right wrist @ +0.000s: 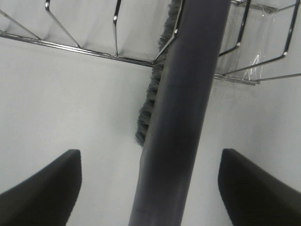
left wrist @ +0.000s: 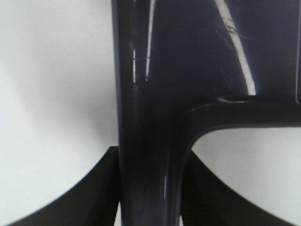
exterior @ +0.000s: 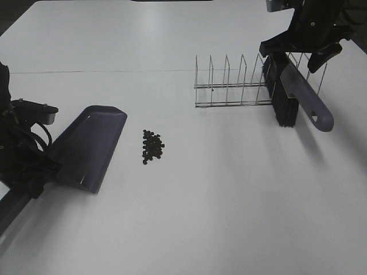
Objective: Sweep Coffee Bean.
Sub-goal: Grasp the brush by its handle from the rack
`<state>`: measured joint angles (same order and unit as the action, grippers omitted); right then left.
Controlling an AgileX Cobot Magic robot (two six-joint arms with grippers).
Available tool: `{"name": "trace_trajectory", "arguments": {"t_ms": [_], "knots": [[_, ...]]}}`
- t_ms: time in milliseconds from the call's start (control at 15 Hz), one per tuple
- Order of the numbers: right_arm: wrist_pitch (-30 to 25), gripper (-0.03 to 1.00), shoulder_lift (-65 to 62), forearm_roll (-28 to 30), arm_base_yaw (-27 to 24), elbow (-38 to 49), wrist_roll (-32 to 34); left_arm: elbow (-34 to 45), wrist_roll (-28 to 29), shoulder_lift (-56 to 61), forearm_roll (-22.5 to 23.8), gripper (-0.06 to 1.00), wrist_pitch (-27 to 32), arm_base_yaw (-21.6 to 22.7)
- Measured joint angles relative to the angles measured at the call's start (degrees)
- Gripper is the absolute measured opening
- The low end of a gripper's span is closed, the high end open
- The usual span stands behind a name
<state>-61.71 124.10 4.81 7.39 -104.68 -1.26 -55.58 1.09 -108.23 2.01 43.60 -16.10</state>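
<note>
I take this for a robotics lab test bench — a plain white desk [exterior: 229, 217] laid out with staged props: a chrome wire rack [exterior: 232, 86], a purple-grey plastic dustpan [exterior: 89, 146], a black-bristled brush [exterior: 304, 94] with a purple-grey handle.

the table [exterior: 229, 206] is plain white, with soft grey shadows. the dustpan [exterior: 89, 143] is a glossy purple-grey, darker toward its handle, with pale streaks of reflected light across it. the coffee beans [exterior: 152, 145] are dark brown-black, a speckled patch against the white. the wire rack [exterior: 229, 87] is shiny silver metal. the brush [exterior: 304, 97] has a purple-grey handle matching the dustpan, and black bristles [exterior: 283, 112] that look dark grey at the tips in the right wrist view. the left gripper [exterior: 46, 167] and right gripper [exterior: 301, 48] are both black.
</note>
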Motion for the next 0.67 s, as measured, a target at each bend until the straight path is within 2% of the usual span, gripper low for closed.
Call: {"name": "trace_trajectory", "arguments": {"t_ms": [333, 667], "knots": [[5.67, 0.70, 1.38, 1.38, 0.00, 0.00, 2.12, 0.00, 0.00, 0.00, 0.00, 0.33, -0.23, 0.00], [6.13, 0.70, 3.27, 3.44, 0.00, 0.00, 3.84, 0.00, 0.00, 0.00, 0.00, 0.33, -0.63, 0.00]]}}
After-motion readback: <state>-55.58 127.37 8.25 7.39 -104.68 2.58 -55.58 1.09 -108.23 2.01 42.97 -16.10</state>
